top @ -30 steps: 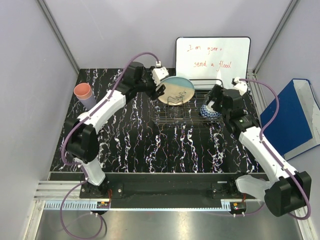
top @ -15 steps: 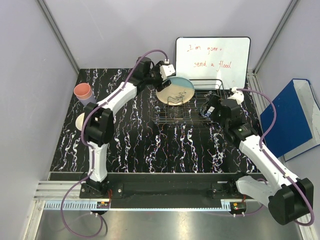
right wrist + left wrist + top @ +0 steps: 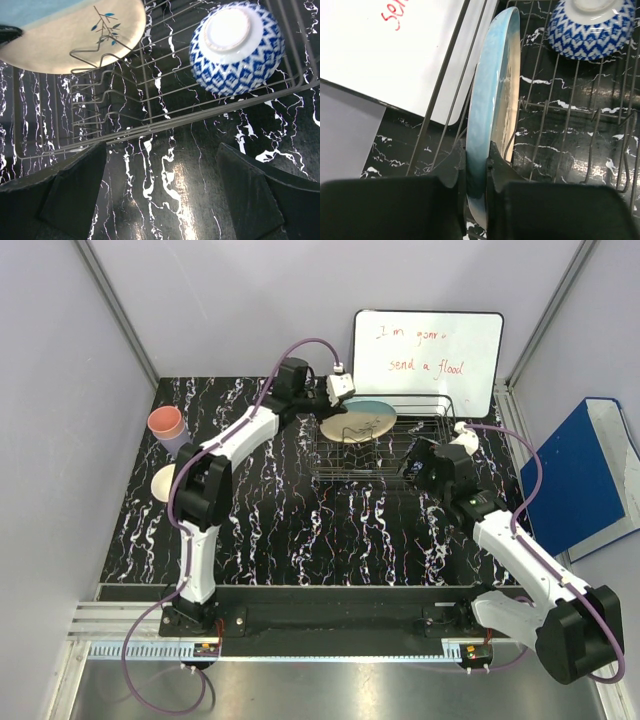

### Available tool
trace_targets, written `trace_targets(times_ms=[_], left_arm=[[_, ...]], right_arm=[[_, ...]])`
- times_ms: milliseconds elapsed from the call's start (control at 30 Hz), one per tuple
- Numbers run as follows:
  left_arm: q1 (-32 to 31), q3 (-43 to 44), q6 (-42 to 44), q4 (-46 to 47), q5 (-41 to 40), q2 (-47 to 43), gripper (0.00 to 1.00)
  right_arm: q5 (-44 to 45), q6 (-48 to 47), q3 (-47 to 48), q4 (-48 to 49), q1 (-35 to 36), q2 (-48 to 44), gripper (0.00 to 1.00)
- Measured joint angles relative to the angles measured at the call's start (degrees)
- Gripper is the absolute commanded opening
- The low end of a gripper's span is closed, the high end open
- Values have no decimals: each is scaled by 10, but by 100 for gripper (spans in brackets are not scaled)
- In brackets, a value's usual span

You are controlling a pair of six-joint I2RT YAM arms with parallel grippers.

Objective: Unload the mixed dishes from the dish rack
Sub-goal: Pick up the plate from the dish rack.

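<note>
Large plate (image 3: 357,423) stands on edge in the dish rack (image 3: 392,456), tilted, long axis 9 to 3, cream face toward 6. Left gripper (image 3: 477,169) clamps its rim at 10, arm stretched far out. Right gripper (image 3: 162,195) gapes empty at the rack's 5.

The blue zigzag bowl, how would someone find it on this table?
Find the white board with red writing; the black wire dish rack sits in front of it. At the rack's right end lies a small blue-and-white patterned bowl. Only it has zigzags; the neighbouring large light-blue-and-cream plate is flat.
</note>
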Motion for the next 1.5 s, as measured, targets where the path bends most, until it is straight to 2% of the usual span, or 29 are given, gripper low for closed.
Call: trace_targets(times_ms=[267, 600, 1267, 1500], left_arm=[[-7, -61, -2, 59, -8, -26, 0], [-5, -69, -20, 64, -14, -35, 0], [2, -91, -119, 71, -48, -90, 0], [2, -111, -209, 102, -92, -130, 0]], right_arm=[[-1, 1, 0, 5, 2, 0, 98], [-1, 5, 0, 5, 12, -1, 98], [-1, 7, 0, 5, 15, -16, 98], [0, 7, 0, 5, 15, -29, 98]])
